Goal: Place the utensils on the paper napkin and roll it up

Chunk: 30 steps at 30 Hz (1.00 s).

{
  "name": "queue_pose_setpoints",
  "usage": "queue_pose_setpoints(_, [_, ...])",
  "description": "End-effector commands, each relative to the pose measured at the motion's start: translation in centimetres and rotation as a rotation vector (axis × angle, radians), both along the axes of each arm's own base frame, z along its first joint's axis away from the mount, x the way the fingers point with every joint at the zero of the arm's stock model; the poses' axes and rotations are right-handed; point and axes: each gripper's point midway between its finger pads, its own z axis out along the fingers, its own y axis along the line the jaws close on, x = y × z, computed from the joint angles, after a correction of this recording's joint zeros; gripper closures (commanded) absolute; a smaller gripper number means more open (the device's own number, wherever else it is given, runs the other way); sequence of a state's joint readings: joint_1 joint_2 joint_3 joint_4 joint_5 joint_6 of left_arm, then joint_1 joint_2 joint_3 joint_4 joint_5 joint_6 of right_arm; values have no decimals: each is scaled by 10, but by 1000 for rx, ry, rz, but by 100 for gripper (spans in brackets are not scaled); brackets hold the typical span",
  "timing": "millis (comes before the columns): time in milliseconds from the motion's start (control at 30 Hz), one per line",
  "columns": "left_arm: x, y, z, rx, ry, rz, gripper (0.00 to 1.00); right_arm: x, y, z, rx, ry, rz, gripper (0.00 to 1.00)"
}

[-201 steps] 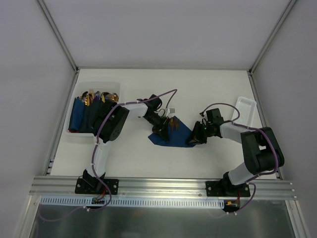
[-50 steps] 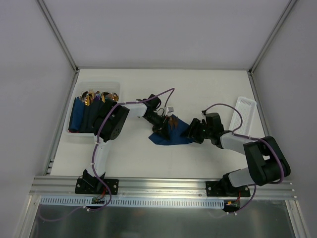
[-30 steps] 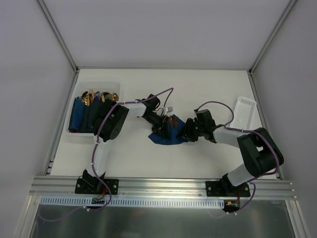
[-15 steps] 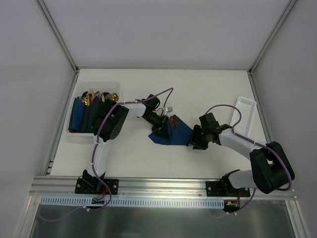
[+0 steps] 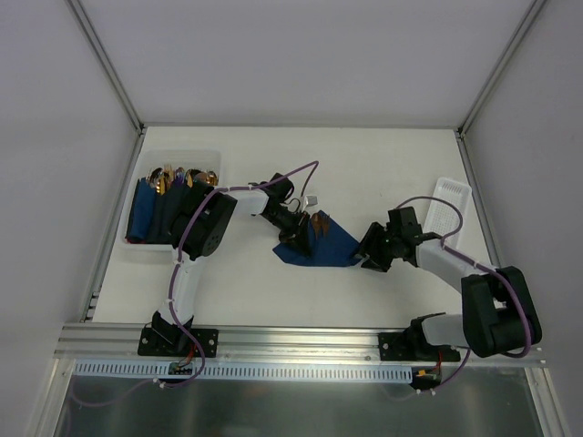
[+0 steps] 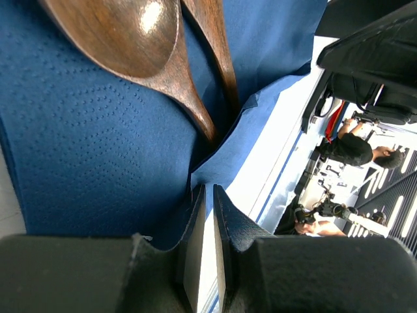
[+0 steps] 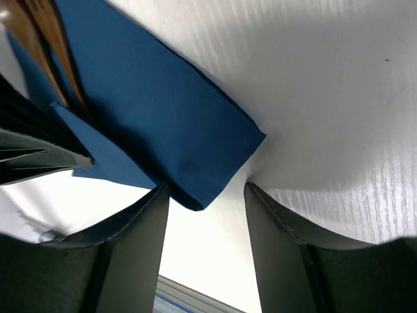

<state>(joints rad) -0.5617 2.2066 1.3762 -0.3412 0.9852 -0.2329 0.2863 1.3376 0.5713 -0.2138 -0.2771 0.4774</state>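
Backed off rightward, my right fingers [image 7: 280, 261] straddle the paper napkin [image 7: 163, 111] corner, released, open counter [image 7: 326, 98] beyond; left fingers [image 6: 241, 228] nearly clenched beside the utensils [image 6: 130, 32].

Bright even light; wrist foregrounds blurred.

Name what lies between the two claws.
The paper napkin, with the utensils lying on it, fills the stretch from the left claw to the right claw. The top view shows it.
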Motion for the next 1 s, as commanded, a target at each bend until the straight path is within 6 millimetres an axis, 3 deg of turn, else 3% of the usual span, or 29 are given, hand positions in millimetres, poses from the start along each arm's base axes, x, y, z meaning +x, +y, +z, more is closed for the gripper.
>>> queue_pose_setpoints(0, [1, 9, -16, 59, -27, 12, 88, -16, -14, -26, 3, 40, -53, 45])
queue_pose_setpoints(167, [1, 9, -16, 59, -21, 15, 88, -11, -17, -25, 36, 10, -96, 47])
queue_pose_setpoints(400, [3, 8, -18, 62, -23, 20, 88, 3, -14, -7, 60, -74, -89, 88])
queue_pose_setpoints(500, [2, 8, -19, 66, -20, 21, 88, 8, -12, 6, 64, -115, -73, 94])
queue_pose_setpoints(633, [3, 9, -21, 74, -13, 25, 88, 15, -3, 25, 72, -160, -38, 99])
queue_pose_setpoints(967, [3, 9, -22, 77, -14, 28, 89, 24, 34, 41, 76, -182, 53, 100])
